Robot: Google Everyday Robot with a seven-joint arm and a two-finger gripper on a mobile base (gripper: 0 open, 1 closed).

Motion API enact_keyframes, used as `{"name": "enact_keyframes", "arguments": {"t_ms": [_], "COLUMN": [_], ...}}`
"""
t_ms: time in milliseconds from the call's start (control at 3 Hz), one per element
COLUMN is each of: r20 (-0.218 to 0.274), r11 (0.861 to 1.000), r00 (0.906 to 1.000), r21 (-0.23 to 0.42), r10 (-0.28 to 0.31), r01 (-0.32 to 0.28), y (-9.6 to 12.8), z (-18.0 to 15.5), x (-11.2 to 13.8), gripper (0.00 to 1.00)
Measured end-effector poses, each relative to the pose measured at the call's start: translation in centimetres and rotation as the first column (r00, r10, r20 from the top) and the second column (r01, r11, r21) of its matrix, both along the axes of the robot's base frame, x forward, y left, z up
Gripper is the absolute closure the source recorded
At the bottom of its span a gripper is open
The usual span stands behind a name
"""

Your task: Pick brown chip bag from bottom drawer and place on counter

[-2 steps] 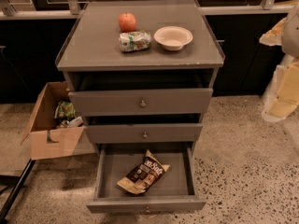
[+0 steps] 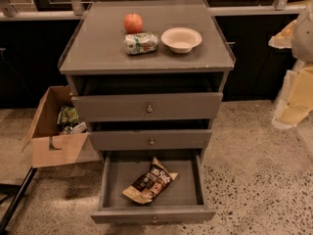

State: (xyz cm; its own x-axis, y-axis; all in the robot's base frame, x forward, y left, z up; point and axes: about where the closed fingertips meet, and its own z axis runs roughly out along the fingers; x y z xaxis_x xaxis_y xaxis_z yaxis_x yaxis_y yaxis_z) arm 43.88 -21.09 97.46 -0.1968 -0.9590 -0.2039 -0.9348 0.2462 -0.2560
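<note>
The brown chip bag (image 2: 149, 182) lies flat in the open bottom drawer (image 2: 110, 180), slanted, with its tan end toward the front left. The drawer is pulled well out under two shallower drawers that stand slightly open. The counter (image 2: 98, 43) is the grey cabinet top above. My arm shows as white and cream parts at the right edge, and the gripper (image 2: 283, 35) is up there beside the counter's right side. It is far from the bag and holds nothing that I can see.
On the counter stand a red apple (image 2: 133, 22), a green-and-white packet (image 2: 141, 42) and a white bowl (image 2: 181, 39). An open cardboard box (image 2: 51, 141) with items sits on the floor to the cabinet's left. Dark cabinets line the back wall.
</note>
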Motion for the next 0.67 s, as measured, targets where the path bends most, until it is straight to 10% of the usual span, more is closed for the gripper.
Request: {"name": "enact_keyframes", "arguments": {"t_ms": [667], "r20": [0.032], "r11": [0.997], "r00": [0.9992], "r21": [0.074], "r10": [0.023], "r01": [-0.025], "y": [0.3], "z": [-2.8], "x": [0.5], "gripper": [0.00]}}
